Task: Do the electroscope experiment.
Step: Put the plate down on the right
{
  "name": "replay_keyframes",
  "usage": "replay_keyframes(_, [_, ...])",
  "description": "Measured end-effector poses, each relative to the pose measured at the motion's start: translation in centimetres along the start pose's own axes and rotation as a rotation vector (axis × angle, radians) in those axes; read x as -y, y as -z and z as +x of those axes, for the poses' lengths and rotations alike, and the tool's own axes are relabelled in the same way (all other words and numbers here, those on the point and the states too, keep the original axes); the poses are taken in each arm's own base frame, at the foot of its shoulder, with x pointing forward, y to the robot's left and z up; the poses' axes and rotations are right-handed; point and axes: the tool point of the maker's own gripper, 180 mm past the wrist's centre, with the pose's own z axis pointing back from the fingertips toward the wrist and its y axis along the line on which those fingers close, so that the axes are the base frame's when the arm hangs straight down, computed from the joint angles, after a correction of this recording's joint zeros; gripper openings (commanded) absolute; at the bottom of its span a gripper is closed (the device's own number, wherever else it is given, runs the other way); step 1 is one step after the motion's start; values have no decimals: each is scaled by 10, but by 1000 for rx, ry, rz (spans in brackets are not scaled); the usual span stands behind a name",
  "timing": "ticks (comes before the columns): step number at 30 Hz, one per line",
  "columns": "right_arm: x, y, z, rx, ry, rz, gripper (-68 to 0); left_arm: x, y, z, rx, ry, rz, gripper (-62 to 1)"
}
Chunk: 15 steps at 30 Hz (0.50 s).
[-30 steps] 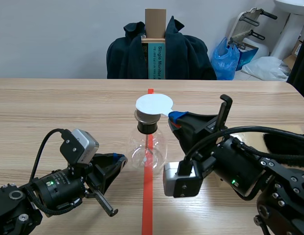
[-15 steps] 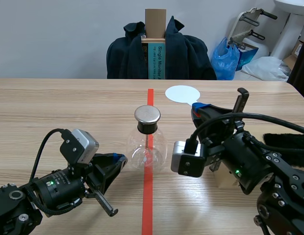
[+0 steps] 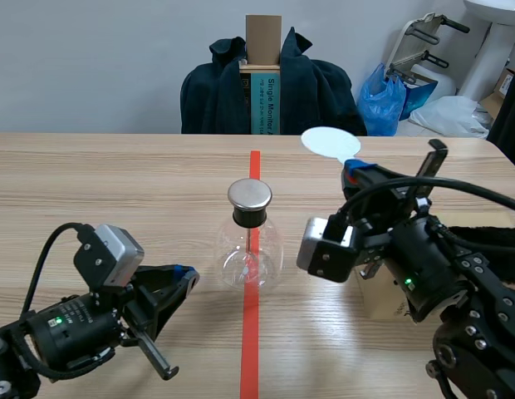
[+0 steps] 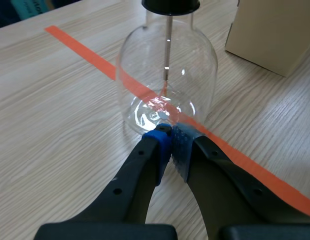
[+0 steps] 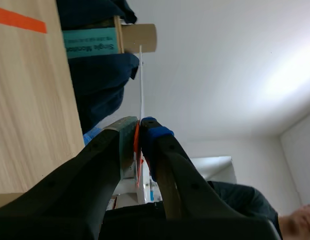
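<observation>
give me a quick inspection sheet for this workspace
surface: wooden table, red tape down the middle
job's things: flask upright on the tape, metal cap on; white disc held in the air, right of the flask
clutter: box beside the flask
grippers: left gripper low, close to the flask's base, jaws shut on nothing; right gripper raised, jaws shut on the disc
cables: black cable loops off the left arm; another arcs over the right arm
surroundings: dark coat over a chair, blue bag
</observation>
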Motion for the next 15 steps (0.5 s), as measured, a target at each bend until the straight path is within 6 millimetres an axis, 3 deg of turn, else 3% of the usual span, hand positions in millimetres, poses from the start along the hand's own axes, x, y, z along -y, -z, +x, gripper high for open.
replay_keyframes(4, [14, 4, -16, -41, 13, -44, -669, -5, -17, 9, 8, 22, 17, -575])
replay_keyframes(5, [21, 5, -20, -52, 26, -65, -669, -5, -20, 11, 10, 28, 17, -547])
replay_keyframes(10, [82, 8, -37, -82, 102, -239, -669, 1, -39, 26, 24, 50, 8, -267])
replay_keyframes(15, [140, 3, -45, -63, 141, -389, -669, 6, -59, 47, 51, 66, 21, -89])
